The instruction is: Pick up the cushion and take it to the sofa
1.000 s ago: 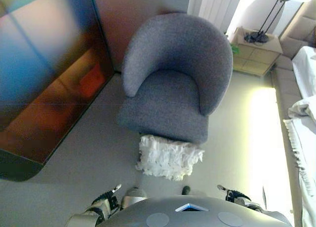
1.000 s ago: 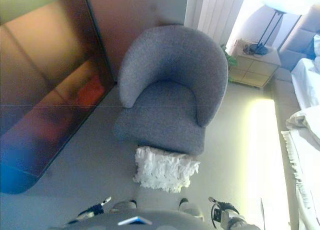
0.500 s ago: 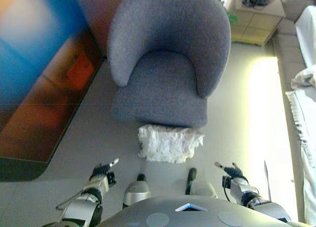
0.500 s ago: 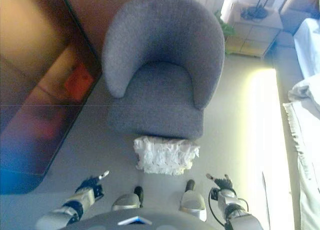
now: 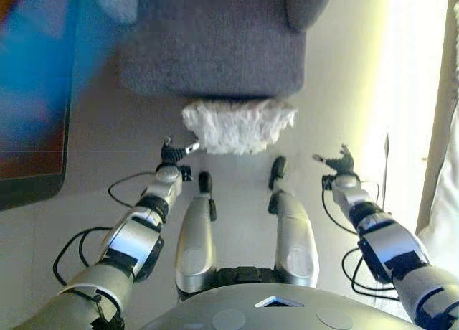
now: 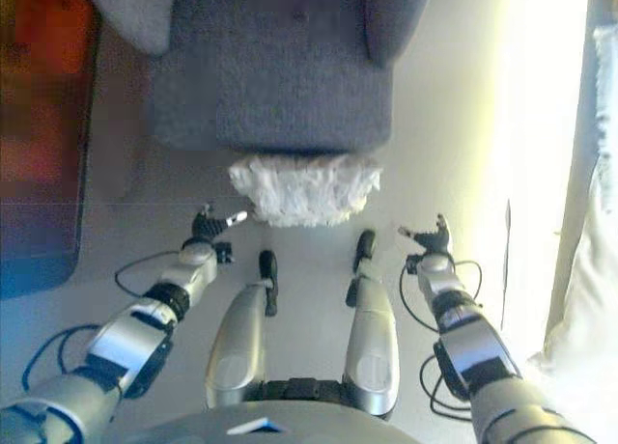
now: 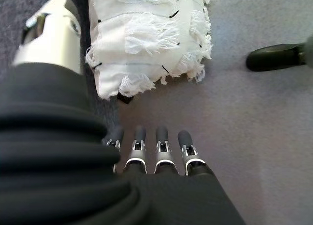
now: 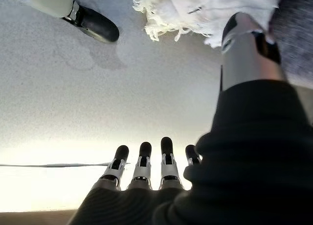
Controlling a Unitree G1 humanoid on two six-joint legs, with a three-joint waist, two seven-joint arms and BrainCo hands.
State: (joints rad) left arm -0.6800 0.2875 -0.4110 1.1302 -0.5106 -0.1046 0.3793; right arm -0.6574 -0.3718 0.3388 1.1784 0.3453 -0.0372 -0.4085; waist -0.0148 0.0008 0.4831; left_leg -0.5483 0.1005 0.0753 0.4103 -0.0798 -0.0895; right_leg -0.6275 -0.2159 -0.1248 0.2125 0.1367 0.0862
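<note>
A white fringed cushion (image 5: 239, 125) lies on the pale floor against the front of a grey armchair (image 5: 215, 39). It also shows in the left wrist view (image 7: 146, 36) and the right wrist view (image 8: 205, 5). My left hand (image 5: 172, 154) is open and empty, just left of the cushion's lower left corner, close to it. My right hand (image 5: 339, 161) is open and empty, a short way to the right of the cushion. Both hands hover above the floor with fingers straight.
A dark panel (image 5: 32, 93) with blue and orange reflections stands at the left. White bedding (image 5: 448, 201) lies along the right edge beside a bright sunlit strip of floor (image 5: 401, 93).
The camera has tilted down and moved closer, so the armchair and cushion sit higher in view. Both arms have reached forward, and the hands now flank the cushion.
</note>
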